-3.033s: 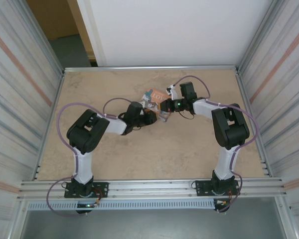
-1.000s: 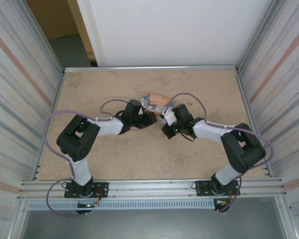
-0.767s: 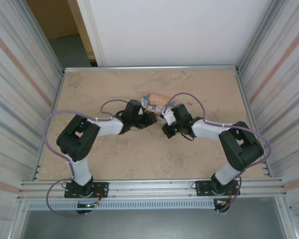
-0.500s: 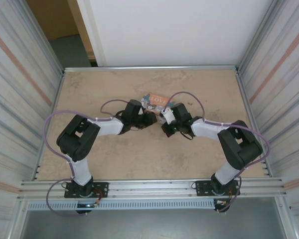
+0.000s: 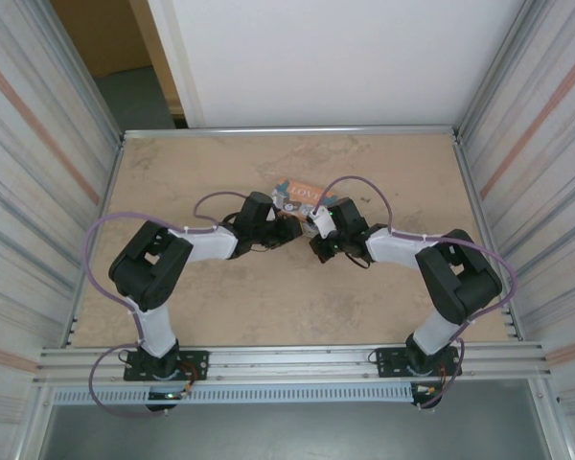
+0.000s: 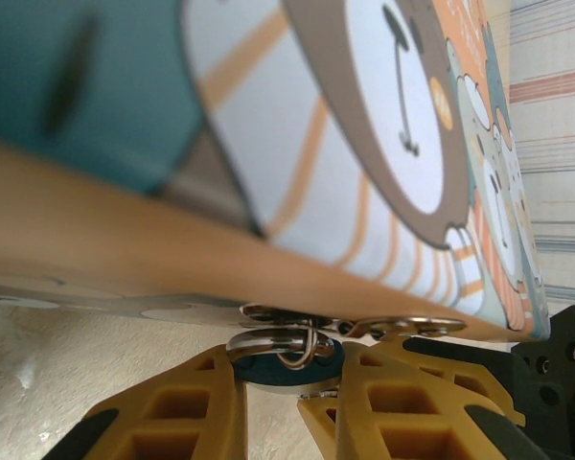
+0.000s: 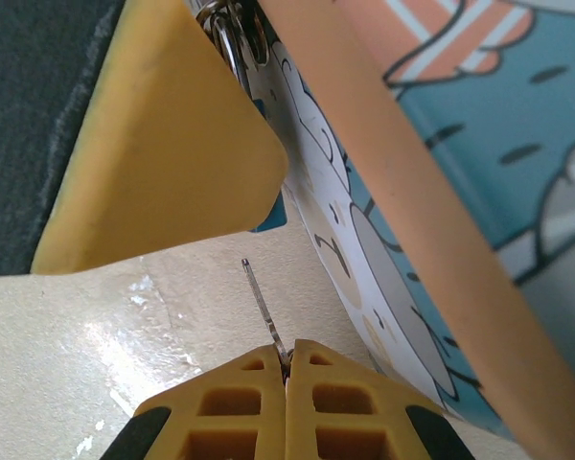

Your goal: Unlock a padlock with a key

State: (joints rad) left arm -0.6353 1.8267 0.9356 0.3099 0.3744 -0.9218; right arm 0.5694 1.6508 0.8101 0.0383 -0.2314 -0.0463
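Fingers nearest the lens: the right gripper (image 7: 286, 369) is pressing its yellow fingers together on the key (image 7: 264, 307), and the thin blade is pointing up toward the padlock (image 6: 289, 372), stopping just short of it with bare surface (image 5: 192, 172) showing between. Opposite, the left gripper (image 6: 286, 407) is clamping that small dark blue body, one finger (image 6: 187, 412) on each side, while the silvery shackle (image 6: 280, 341) is hooking through the metal loops under the box edge. So the padlock is hanging at the near side of the orange cat box (image 5: 302, 192), mid-surface, right between the two grippers. I'm judging the grasping and lining-up as done; inserting the key, turning it and springing the shackle are all waiting. Farther back the box is sitting closed with its latch locked, so whatever it is holding is staying hidden
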